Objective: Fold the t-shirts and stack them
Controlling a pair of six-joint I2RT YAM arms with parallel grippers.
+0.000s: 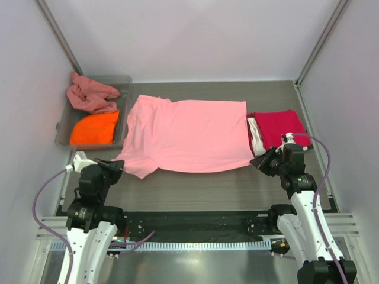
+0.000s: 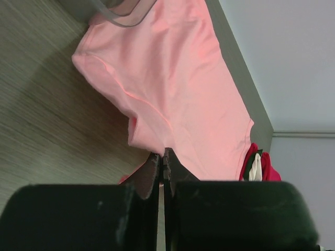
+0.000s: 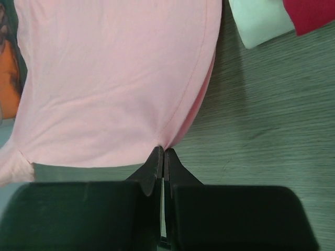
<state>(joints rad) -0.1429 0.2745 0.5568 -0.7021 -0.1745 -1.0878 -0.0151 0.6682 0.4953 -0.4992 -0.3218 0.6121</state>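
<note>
A light pink t-shirt (image 1: 189, 135) lies spread flat across the middle of the table. My left gripper (image 1: 118, 165) is shut on its near left edge by the sleeve, and the cloth meets the closed tips in the left wrist view (image 2: 163, 154). My right gripper (image 1: 260, 161) is shut on its near right corner, where the cloth puckers at the tips in the right wrist view (image 3: 163, 151). A folded stack stands at the right, with a crimson red t-shirt (image 1: 284, 127) on top and a white one (image 1: 254, 133) under it.
A grey plastic tray (image 1: 123, 89) at the back left holds a crumpled dusty rose t-shirt (image 1: 89, 94) and an orange t-shirt (image 1: 95, 129). White walls close in the table on three sides. Bare wood table (image 1: 201, 189) lies between the shirt and the arm bases.
</note>
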